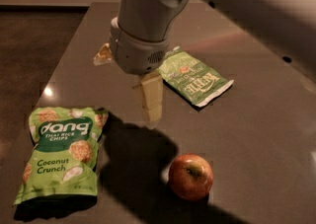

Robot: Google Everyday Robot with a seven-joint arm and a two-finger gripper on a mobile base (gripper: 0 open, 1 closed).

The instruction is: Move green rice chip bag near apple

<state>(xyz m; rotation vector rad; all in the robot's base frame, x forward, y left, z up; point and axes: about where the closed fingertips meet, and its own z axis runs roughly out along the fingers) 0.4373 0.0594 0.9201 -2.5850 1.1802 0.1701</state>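
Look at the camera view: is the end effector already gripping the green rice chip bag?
No: the end effector hangs above bare table, apart from the green rice chip bag lying flat at the left.

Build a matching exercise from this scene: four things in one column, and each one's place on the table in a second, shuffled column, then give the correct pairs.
Things
1. green rice chip bag
2. apple
3. Kettle bag
4. gripper

Places
A. near the front edge, right of the arm's shadow
B. hanging above the table's middle, between the two bags
C. flat at the front left corner
D. further back, right of the arm

Pairs: 1-C, 2-A, 3-D, 4-B
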